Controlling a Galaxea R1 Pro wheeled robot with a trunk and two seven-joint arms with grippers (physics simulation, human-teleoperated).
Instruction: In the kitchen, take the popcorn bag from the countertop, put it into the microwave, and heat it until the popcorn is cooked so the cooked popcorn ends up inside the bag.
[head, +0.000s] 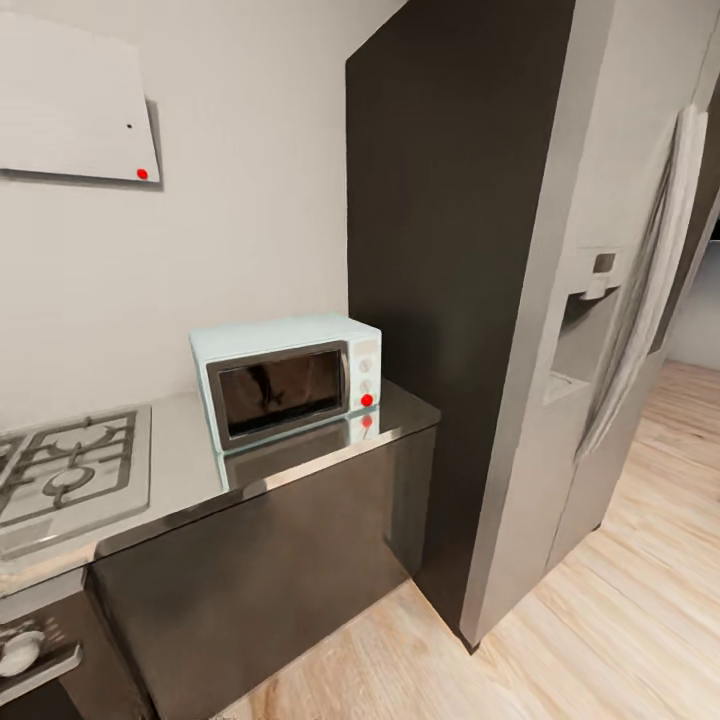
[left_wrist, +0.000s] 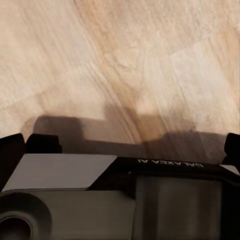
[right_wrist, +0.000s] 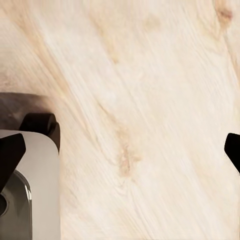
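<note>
Head view — the microwave (head: 288, 385) sits on the tabletop (head: 190, 470) at its right end, back against the pale wall, door closed. Dark glass door faces out; the white panel at its right carries two knobs and a red light low down. The grey top is glossy and mirrors the microwave's front. To the left on the same top, a steel hob (head: 65, 475) with burner grates, well apart from the microwave. Dark cabinet fronts below. At lower left, an oven knob (head: 20, 652) is partly in frame. On the wall upper left, a white panel (head: 75, 100) with a red dot at its corner. Right of the tabletop stands a tall dark cabinet side (head: 450, 300), then a grey fridge (head: 590, 330) with a dispenser recess and a long handle. Light wood floor (head: 620, 620) runs along the right.

Left wrist view — left end effector (left_wrist: 122, 142): black fingertips at both edges of the frame, spread wide, nothing between them. Beneath it, wood floor in shadow and the robot's grey-and-black base (left_wrist: 100, 195).

Right wrist view — right end effector (right_wrist: 122, 150): fingertips at both edges, likewise wide, empty. Pale floor beyond; part of the base (right_wrist: 30, 190) at one side.
</note>
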